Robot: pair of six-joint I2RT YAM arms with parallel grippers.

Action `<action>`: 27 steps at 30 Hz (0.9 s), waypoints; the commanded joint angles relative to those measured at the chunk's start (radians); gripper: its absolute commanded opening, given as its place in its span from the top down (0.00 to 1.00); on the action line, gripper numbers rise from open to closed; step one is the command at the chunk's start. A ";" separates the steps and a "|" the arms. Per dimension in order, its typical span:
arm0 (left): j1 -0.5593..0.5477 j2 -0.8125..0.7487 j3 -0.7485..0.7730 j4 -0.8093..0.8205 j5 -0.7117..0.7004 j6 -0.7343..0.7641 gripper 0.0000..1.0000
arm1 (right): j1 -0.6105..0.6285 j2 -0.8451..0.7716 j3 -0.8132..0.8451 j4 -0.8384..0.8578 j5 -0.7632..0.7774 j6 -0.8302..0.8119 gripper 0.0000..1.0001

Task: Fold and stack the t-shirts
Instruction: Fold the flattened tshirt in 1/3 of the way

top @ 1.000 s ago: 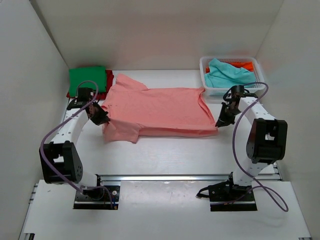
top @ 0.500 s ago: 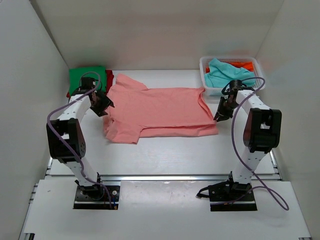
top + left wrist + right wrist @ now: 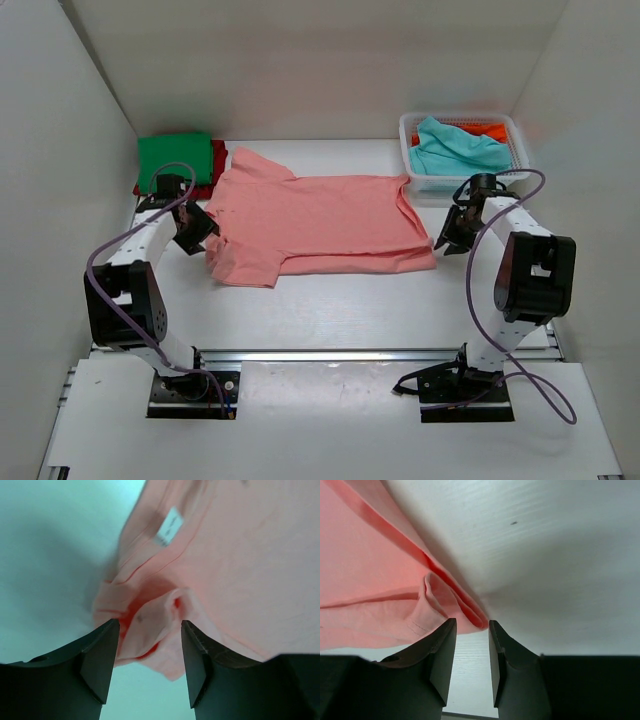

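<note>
— Shirt?
— The salmon-pink t-shirt (image 3: 320,225) lies flat on the table (image 3: 330,300). My left gripper (image 3: 150,645) gapes around its bunched edge; my right gripper (image 3: 472,650) is narrow and empty at the hem.
— Risk?
— Catching one layer only: the fold slips.

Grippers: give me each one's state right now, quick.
Left gripper: open over a bunched edge of the salmon-pink t-shirt, gripping nothing.
Right gripper: open narrowly at the shirt's corner, holding nothing.
</note>
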 commanded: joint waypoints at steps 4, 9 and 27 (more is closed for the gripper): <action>-0.022 -0.082 -0.112 0.021 -0.067 0.008 0.36 | 0.056 -0.025 -0.078 0.099 -0.009 -0.025 0.69; -0.061 -0.038 -0.138 0.046 -0.052 -0.004 0.32 | 0.070 -0.021 -0.129 0.134 -0.026 -0.024 0.59; -0.014 -0.165 -0.241 -0.044 -0.137 0.059 1.00 | -0.005 -0.119 -0.110 -0.066 -0.007 -0.045 1.00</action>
